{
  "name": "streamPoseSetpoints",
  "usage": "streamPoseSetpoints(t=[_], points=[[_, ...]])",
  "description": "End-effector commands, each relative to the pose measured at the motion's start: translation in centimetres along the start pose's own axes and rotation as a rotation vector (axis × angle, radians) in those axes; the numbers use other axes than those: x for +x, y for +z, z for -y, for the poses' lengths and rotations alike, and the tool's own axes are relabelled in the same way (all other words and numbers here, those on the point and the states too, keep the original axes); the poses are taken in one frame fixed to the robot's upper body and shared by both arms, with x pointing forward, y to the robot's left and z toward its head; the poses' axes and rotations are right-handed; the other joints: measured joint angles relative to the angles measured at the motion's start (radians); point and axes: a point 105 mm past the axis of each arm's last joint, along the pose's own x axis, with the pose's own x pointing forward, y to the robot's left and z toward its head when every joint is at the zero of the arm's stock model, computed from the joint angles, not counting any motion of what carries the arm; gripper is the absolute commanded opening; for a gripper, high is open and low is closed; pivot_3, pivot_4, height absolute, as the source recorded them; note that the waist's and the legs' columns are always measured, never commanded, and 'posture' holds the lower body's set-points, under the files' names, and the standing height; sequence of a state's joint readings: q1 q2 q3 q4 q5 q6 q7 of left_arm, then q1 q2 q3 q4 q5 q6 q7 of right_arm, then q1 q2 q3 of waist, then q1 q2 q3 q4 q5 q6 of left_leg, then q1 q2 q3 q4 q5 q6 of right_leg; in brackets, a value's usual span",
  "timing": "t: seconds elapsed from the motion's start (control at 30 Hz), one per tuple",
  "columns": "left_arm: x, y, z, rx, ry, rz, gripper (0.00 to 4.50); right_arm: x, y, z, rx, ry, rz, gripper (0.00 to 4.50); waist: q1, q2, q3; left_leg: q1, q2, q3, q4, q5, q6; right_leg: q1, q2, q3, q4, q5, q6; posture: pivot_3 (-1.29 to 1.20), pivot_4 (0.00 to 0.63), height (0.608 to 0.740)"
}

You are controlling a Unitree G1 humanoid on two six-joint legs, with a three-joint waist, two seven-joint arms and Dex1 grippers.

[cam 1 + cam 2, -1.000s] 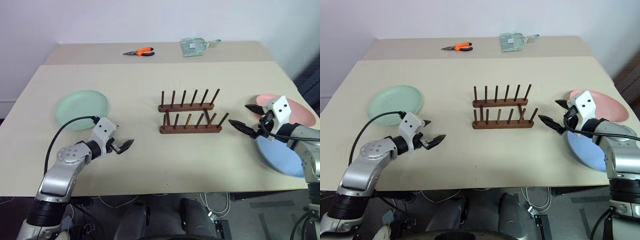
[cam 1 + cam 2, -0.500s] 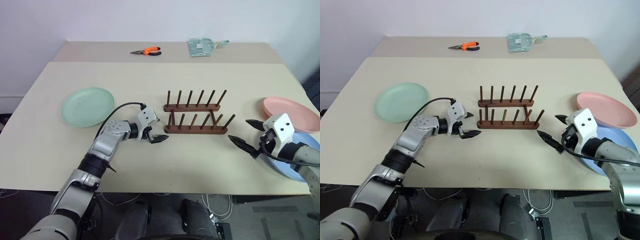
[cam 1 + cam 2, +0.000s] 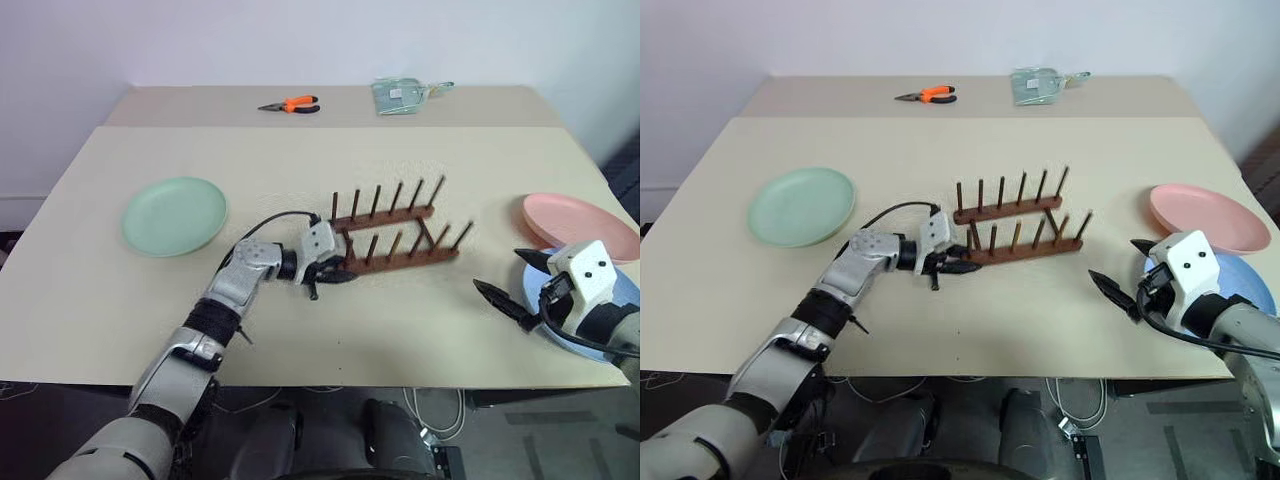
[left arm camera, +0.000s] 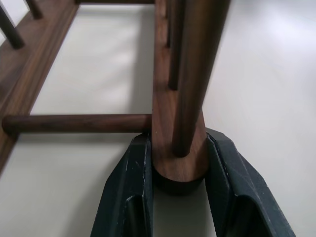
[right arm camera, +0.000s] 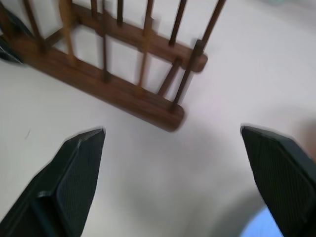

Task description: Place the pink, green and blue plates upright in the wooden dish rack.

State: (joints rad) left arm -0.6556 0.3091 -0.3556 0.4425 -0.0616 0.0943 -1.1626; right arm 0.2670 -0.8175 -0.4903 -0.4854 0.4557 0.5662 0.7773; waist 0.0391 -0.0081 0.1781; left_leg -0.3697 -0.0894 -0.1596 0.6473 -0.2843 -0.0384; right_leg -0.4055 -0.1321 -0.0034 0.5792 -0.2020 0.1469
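On the beige table (image 3: pixel 300 160), keep the left gripper (image 3: pixel 333 276) clamped on the rack (image 3: pixel 400 240) end bar, square it gently, right gripper (image 3: pixel 510 290) spread empty beside it.

Three plates: green (image 3: pixel 174 215), pink (image 3: pixel 578 221), blue (image 3: pixel 628 298); one rack (image 3: pixel 395 238); one pliers (image 3: pixel 289 104).

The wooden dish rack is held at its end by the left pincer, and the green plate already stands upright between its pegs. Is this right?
Not quite. The left pincer does clamp the end of the wooden dish rack, as the left wrist view shows. But the green plate lies flat on the table, apart from the rack, as the left eye view shows. No plate stands between the pegs.
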Motion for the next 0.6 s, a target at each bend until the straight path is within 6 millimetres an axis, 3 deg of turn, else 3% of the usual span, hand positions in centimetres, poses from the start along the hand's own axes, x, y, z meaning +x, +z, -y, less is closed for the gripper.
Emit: streamPoseSetpoints(t=[0.03, 0.1, 0.27, 0.33, 0.37, 0.43, 0.53, 0.6], points=[[-0.3, -0.4, 1.7, 0.002, -0.108, -0.028, 0.79, -0.8, 0.5, -0.7, -0.021, 0.061, -0.004, 4.50, 0.002, 0.000, 0.000, 0.000, 0.000, 0.000, 0.000, 0.000, 0.000, 0.000, 0.000, 0.000, 0.000, 0.000, 0.000, 0.00, 0.150, 0.740], [-0.8, -0.3, 1.7, 0.010, -0.114, -0.038, 0.79, -0.9, 0.0, -0.7, -0.021, 0.062, -0.023, 4.50, 0.002, 0.000, 0.000, -0.001, 0.000, 0.000, 0.001, 0.000, 0.000, 0.000, 0.000, 0.000, 0.000, 0.000, 0.000, 0.00, 0.150, 0.740], [-1.4, -1.2, 0.5, 0.008, -0.019, -0.079, 3.18, -0.9, -0.8, -0.3, -0.048, 0.045, -0.057, 4.50, 0.001, 0.000, 0.000, -0.001, 0.000, 0.000, 0.002, 0.000, 0.000, 0.000, 0.000, 0.000, -0.001, 0.000, 0.000, 0.00, 0.150, 0.740], [-2.1, -2.2, 0.0, 0.008, 0.030, -0.122, 4.16, -0.9, -1.2, -0.2, -0.066, 0.053, -0.079, 3.94, 0.001, 0.000, 0.000, -0.001, 0.000, 0.000, 0.002, 0.000, 0.000, 0.000, 0.000, 0.000, 0.000, 0.000, 0.000, 0.00, 0.150, 0.740], [-2.6, -2.6, -0.1, 0.001, 0.049, -0.138, 4.17, -0.9, -1.3, -0.3, -0.070, 0.060, -0.084, 3.64, 0.001, 0.000, 0.000, -0.001, 0.000, 0.000, 0.002, 0.000, 0.000, 0.000, 0.000, 0.000, 0.000, 0.000, 0.000, 0.00, 0.150, 0.740], [-4.0, -3.4, -0.1, -0.038, 0.090, -0.157, 4.17, -0.9, -1.4, -0.8, -0.065, 0.093, -0.089, 2.56, -0.004, 0.000, -0.001, 0.000, 0.000, 0.000, 0.001, 0.000, 0.000, 0.000, 0.000, 0.000, 0.000, 0.000, 0.000, 0.00, 0.150, 0.740], [-7.2, -4.0, 1.7, -0.171, 0.125, -0.149, 3.28, -0.3, -1.7, -3.0, -0.058, 0.189, -0.090, 1.10, -0.031, -0.001, -0.002, 0.001, 0.002, 0.001, -0.001, 0.000, 0.000, 0.000, 0.001, 0.000, 0.001, 0.000, 0.000, 0.00, 0.150, 0.740], [-7.9, -3.8, 3.8, -0.202, 0.102, -0.147, 2.31, 0.3, -1.8, -4.1, -0.059, 0.229, -0.085, 0.02, -0.045, -0.001, -0.002, 0.004, 0.006, 0.001, -0.004, -0.001, 0.000, -0.001, 0.002, 0.001, 0.001, 0.000, 0.000, 0.00, 0.150, 0.740]])
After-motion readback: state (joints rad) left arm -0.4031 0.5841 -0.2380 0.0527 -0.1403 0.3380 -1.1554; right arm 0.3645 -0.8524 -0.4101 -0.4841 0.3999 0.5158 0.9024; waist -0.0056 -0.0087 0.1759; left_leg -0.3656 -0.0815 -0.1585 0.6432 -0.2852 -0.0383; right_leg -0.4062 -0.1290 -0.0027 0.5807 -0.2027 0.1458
